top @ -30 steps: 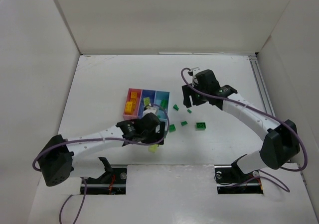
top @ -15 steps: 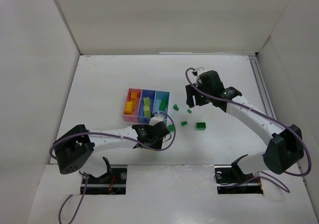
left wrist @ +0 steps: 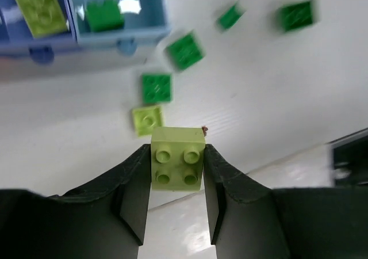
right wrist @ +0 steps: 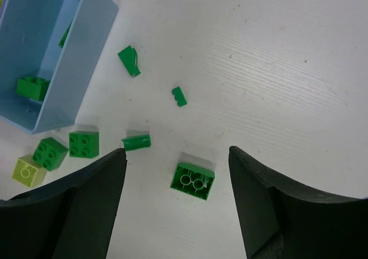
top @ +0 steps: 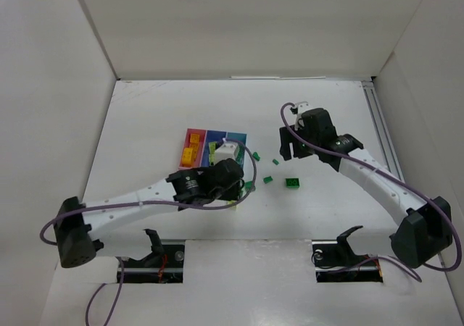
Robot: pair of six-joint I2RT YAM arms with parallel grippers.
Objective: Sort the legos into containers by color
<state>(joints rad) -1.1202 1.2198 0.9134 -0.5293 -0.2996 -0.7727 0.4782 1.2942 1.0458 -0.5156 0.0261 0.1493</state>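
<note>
Left gripper point(left wrist: 177, 175): its two dark fingers point(left wrist: 133, 197) are clamped on a lime two-by-two brick point(left wrist: 177, 158), studs toward the wrist camera, lifted off the white table point(top: 145, 123); on the table just past it lies an upturned lime two-by-two brick point(left wrist: 148, 121), then a dark green two-by-two brick point(left wrist: 156, 88) and a second dark green square brick point(left wrist: 185, 49), tilted, close to the near wall of the light blue bin point(left wrist: 118, 35); dark green bricks sit inside that bin; the purple-blue bin point(left wrist: 34, 43) beside it holds a long lime brick point(left wrist: 37, 8); two blurred green pieces point(left wrist: 298, 15) lie farther out.

From above, the left arm reaches in at the near side of the row of three joined bins, and its wrist hides part of them; the pink bin point(top: 190, 135) holds orange-yellow bricks point(top: 190, 153).

Right gripper point(right wrist: 177, 153): fingers spread wide with nothing between them, above an upturned dark green brick point(right wrist: 192, 180) whose hollow underside faces up; a short dark green piece point(right wrist: 136, 142) lies beside it, and two smaller green bits point(right wrist: 129, 60) lie farther off, near the corner of the light blue bin.
</note>
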